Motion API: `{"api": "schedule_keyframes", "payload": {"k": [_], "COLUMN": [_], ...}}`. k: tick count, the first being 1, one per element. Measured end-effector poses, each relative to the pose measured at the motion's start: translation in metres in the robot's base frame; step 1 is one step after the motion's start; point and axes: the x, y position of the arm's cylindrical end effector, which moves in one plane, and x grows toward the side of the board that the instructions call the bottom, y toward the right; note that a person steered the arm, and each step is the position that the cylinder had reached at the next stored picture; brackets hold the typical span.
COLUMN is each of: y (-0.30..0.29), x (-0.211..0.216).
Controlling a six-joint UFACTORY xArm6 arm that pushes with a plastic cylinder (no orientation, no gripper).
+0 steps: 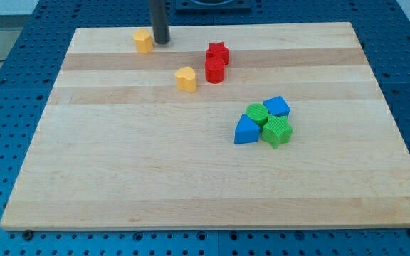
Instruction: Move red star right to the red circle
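The red star (218, 52) lies near the view's top centre, touching the upper edge of the red circle (214, 70), which sits just below it. My tip (161, 40) is at the view's top, well to the left of both red blocks. It stands right beside a yellow hexagon block (143, 41), on that block's right side.
A yellow heart block (186, 78) lies left of the red circle. A cluster at centre right holds a blue triangle (246, 130), a green circle (257, 114), a blue block (277, 107) and a green star (277, 131). The wooden board (119, 178) ends near the tip.
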Motion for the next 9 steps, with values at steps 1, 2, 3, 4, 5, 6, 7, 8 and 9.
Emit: {"api": "schedule_keyframes", "payload": {"k": [1,2,3,4,5,6,7,8,9], "y": [-0.033,-0.029,-0.003,-0.031,-0.027,0.083,0.166,0.204,0.241], "x": [0.000,0.000,0.012,0.014,0.033,0.068,0.045,0.013,-0.016]}}
